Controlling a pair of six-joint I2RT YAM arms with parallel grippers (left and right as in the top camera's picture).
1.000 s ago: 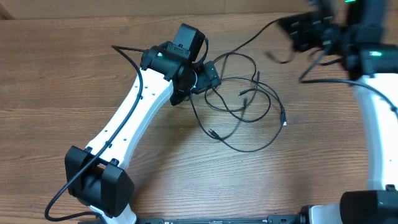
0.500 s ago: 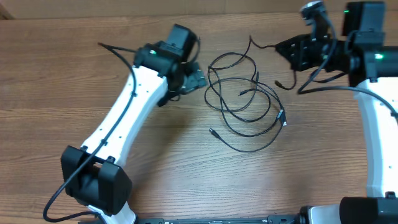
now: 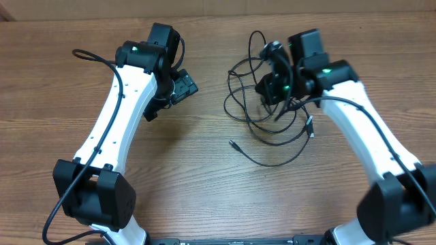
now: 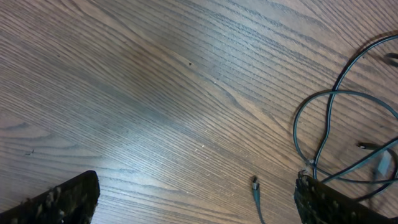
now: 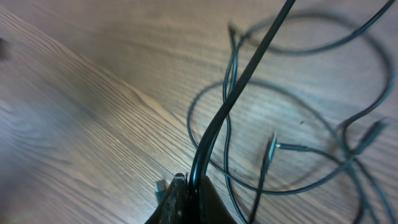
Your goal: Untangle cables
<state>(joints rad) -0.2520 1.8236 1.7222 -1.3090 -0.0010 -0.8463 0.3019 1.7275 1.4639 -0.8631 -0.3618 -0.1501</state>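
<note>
Two worries from my seat: right gripper (image 5: 186, 186) is pinched tight on one strand of the cables (image 5: 249, 74), which lie looped mid-table under it. If I yank, the loops could cinch or the whole bundle drags, and left gripper (image 4: 196, 199) is spread wide beside them, pinning nothing

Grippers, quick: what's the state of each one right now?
Left gripper: open, holding nothing.
Right gripper: shut on a thin black cable, pinched between its fingertips.
</note>
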